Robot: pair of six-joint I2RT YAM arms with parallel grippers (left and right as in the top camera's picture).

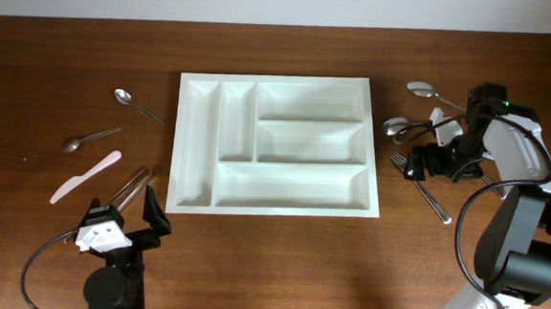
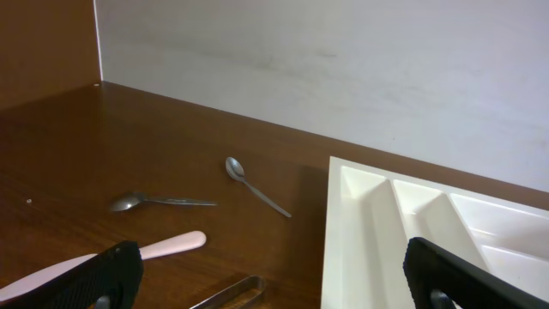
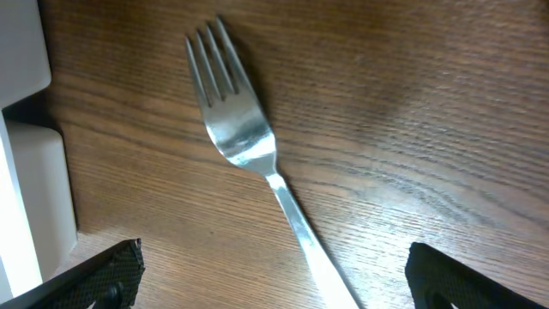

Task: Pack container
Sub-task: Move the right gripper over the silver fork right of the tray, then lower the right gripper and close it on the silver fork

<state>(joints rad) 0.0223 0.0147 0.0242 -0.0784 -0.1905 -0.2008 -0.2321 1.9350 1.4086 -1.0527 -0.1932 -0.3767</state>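
Overhead view: the white tray (image 1: 280,79) lies at the centre of the wooden table (image 1: 268,269), its long axis running left to right. Its two narrow compartments stand top to bottom at the left end, and its three wide ones stack to their right. The tray's upper edge lies near the table's far edge. Bare wood borders its lower edge, between the two arms. In the left of the frame lie two spoons (image 1: 137,106) (image 1: 89,140), a pale knife (image 1: 84,177) and tongs (image 1: 132,189), all apart from the tray. The left gripper (image 1: 123,214), at the lower left, has its fingers spread wide and grips nothing. At the right, just beside the tray's right edge, the right gripper (image 3: 274,279) is equally spread, its fingers standing either side of a fork (image 3: 244,137) without touching it. Two more spoons (image 1: 423,89) (image 1: 397,126) lie nearby.
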